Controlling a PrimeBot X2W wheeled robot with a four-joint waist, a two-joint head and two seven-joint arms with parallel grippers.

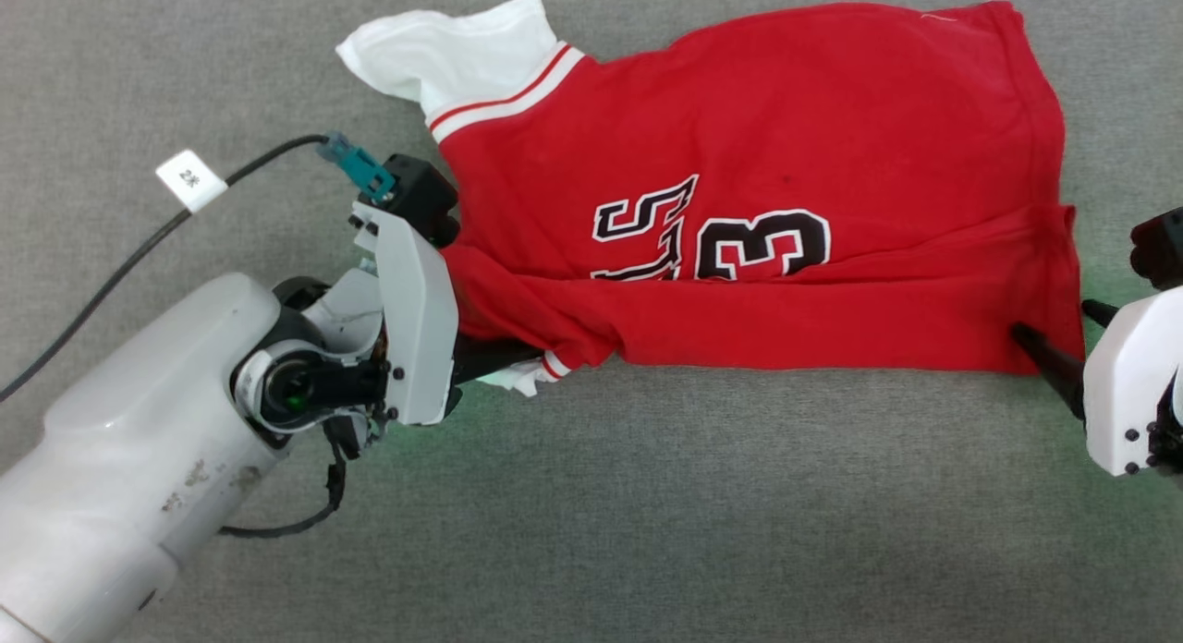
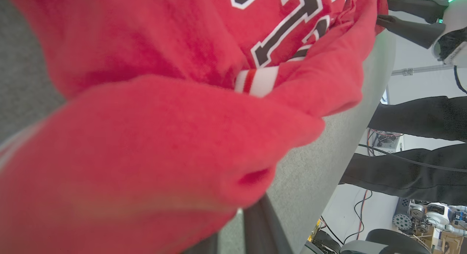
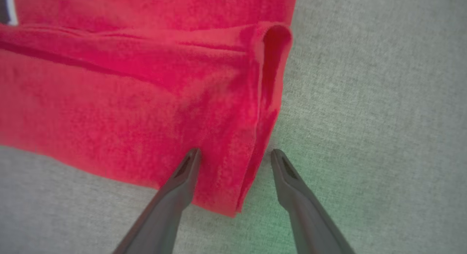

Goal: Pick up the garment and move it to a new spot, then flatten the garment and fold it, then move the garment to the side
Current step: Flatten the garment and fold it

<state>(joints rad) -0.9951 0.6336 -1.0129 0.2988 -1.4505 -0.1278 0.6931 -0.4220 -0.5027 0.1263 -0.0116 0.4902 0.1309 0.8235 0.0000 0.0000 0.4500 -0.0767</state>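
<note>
The garment [image 1: 767, 190], a red jersey with a white sleeve [image 1: 453, 47] and a black "3", lies on the grey surface with its near edge folded over. My left gripper [image 1: 513, 352] reaches in from the left, its tips buried under the folded edge beside the striped cuff [image 2: 255, 80]. Red cloth drapes over it, one dark finger [image 2: 261, 224] shows, and it looks shut on the garment. At the garment's lower right corner [image 3: 233, 195], my right gripper [image 3: 235, 151] is open, one finger on the cloth and one on the bare surface. The right gripper [image 2: 383, 12] also appears far across the shirt.
A black cable with a white tag [image 1: 189, 181] runs to the left wrist. The grey surface [image 1: 647, 514] extends around the shirt. Beyond the table edge [image 2: 350, 144] stand a person's dark-trousered legs [image 2: 419, 119], with floor cables and equipment [image 2: 427, 214].
</note>
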